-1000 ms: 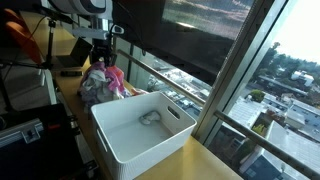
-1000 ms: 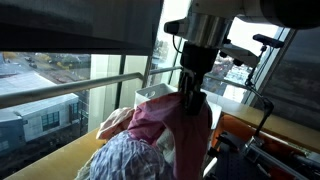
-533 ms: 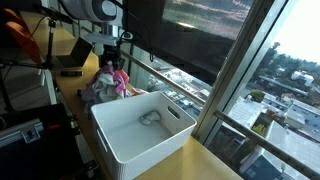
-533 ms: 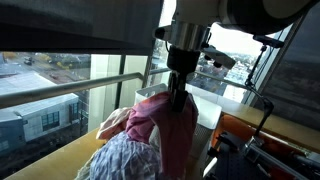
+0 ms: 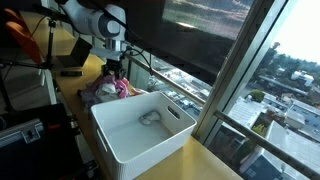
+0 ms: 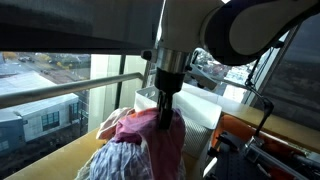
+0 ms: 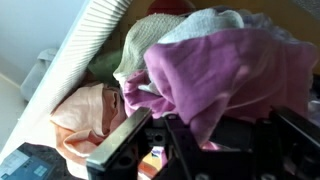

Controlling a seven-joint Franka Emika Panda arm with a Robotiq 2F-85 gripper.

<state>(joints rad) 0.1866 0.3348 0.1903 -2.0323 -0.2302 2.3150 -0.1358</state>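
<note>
My gripper point(image 5: 115, 70) is shut on a magenta-pink cloth point(image 5: 121, 88) and holds it just over a pile of clothes point(image 5: 97, 91) on the wooden counter, next to a white basket point(image 5: 126, 150). In the other exterior view the gripper point(image 6: 165, 104) comes straight down into the pink cloth point(image 6: 150, 135), above a plaid garment point(image 6: 115, 162). In the wrist view the pink cloth point(image 7: 230, 70) bunches between the fingers of the gripper point(image 7: 190, 130). A peach cloth point(image 7: 85, 115) and a cream cloth point(image 7: 150, 38) lie beside it.
The white basket holds one small grey item point(image 5: 150, 118); its ribbed wall point(image 7: 85, 50) is close to the pile. A window with a railing point(image 5: 190, 85) runs along the counter's far side. Equipment and cables point(image 5: 25, 60) stand at the other end.
The gripper has moved lower and a little sideways, carrying the pink cloth with it. The cloth now hangs shorter against the pile.
</note>
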